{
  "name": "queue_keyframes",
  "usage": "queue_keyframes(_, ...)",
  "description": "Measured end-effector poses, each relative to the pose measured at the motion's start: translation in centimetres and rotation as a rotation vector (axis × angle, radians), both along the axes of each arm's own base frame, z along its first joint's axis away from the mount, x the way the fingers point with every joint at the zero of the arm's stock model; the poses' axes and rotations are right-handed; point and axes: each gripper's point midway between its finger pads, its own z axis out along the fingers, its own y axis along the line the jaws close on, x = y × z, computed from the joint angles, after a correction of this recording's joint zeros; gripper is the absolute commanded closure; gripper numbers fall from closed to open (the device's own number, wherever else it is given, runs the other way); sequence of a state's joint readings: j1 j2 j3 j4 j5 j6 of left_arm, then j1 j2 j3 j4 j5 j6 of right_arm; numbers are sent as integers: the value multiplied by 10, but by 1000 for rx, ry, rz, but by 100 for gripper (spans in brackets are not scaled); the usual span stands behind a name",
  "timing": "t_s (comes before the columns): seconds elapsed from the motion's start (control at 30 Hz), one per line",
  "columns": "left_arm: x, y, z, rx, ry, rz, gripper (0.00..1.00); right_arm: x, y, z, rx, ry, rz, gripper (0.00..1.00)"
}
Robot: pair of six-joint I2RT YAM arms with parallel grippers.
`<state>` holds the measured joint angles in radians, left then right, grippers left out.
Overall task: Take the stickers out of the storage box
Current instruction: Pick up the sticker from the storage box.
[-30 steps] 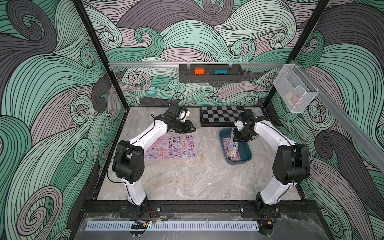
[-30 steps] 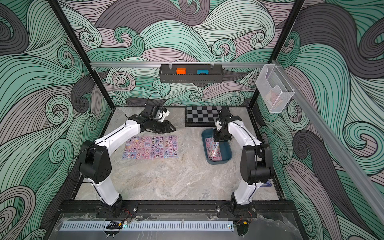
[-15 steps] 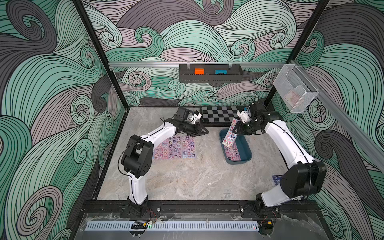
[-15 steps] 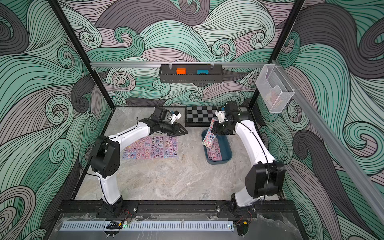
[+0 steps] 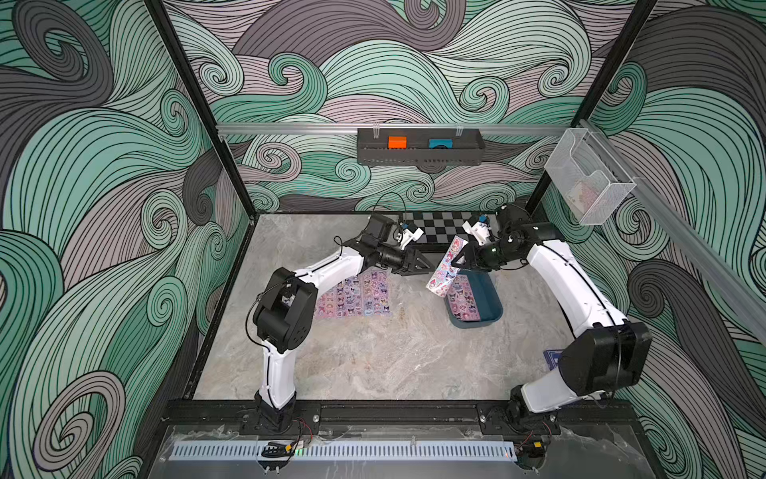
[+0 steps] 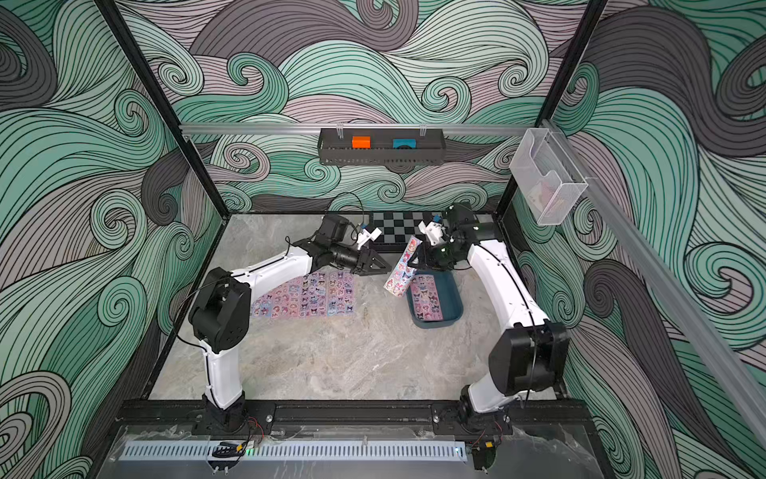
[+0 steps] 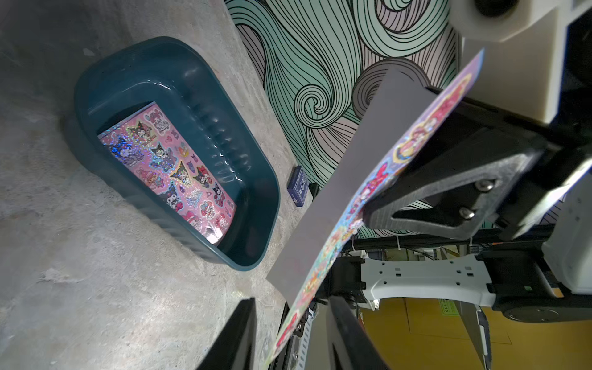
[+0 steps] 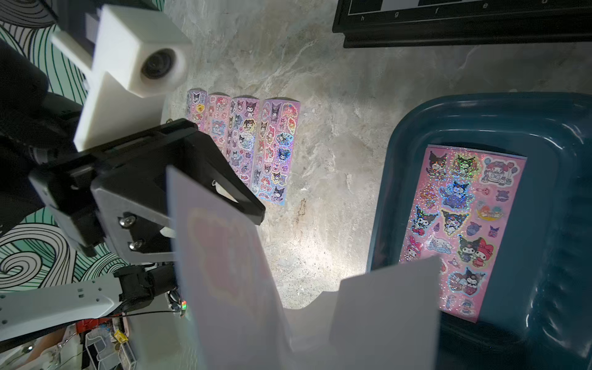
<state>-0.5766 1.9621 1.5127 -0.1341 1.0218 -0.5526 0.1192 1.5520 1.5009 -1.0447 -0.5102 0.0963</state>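
The dark teal storage box (image 5: 493, 305) (image 6: 455, 300) sits on the table at the right. One pink sheet of stickers (image 5: 466, 300) (image 7: 169, 169) (image 8: 464, 224) lies flat inside it. My right gripper (image 5: 458, 263) (image 6: 416, 261) is shut on another sticker sheet (image 5: 445, 267) (image 6: 404, 269) (image 7: 336, 198). It holds that sheet tilted in the air over the box's left rim. In the right wrist view the sheet's white back hides the jaws. My left gripper (image 5: 431, 267) (image 7: 293, 299) is open, with the hanging sheet's lower end between its fingers, apart from both. Several sheets (image 5: 360, 294) (image 8: 246, 141) lie in a row on the table.
A black chessboard (image 5: 443, 232) lies at the back of the table behind both grippers. A small dark blue card pack (image 5: 553, 358) (image 7: 298, 187) lies near the right wall. On the walls hang a black perforated tray (image 5: 418, 151) and a clear bin (image 5: 588, 178).
My right gripper has lifted a sticker sheet out of the box and carried it up and to the left. My left arm has swung right until its fingers straddle the sheet's lower end.
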Motion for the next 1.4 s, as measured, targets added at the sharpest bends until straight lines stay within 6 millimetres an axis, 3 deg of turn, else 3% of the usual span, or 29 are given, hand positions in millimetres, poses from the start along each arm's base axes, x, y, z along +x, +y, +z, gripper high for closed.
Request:
queue_keyframes(0.37, -9, -14, -1, -29, 33, -63, 63, -2, 7, 3, 46, 11, 19, 64)
queue_keyframes(0.43, -10, -15, 0, -33, 38, -69, 70, -2, 7, 2, 46, 12, 19, 64)
queue_keyframes(0.57, -11, -16, 2, -42, 42, -76, 93, -1, 7, 1, 48, 17, 16, 62)
queue_keyframes(0.63, -12, -16, 3, -45, 42, -80, 97, 0, 7, 1, 50, 18, 11, 61)
queue_keyframes(0.77, -12, -16, 3, -46, 43, -81, 100, 4, 8, 0, 56, 13, -1, 56)
queue_keyframes(0.97, -9, -16, 7, -60, 36, -73, 100, 7, 9, -14, 89, 26, -55, 33)
queue_keyframes(1.17, -3, -2, 11, -87, 64, -9, 100, 16, 8, -8, 201, -18, -144, 24)
queue_keyframes(1.3, 9, 20, 18, -114, 93, 79, 100, 31, 14, 5, 338, -70, -191, 16)
queue_keyframes(1.4, 19, 39, 27, -155, 112, 158, 100, 33, 23, 3, 420, -65, -203, 12)
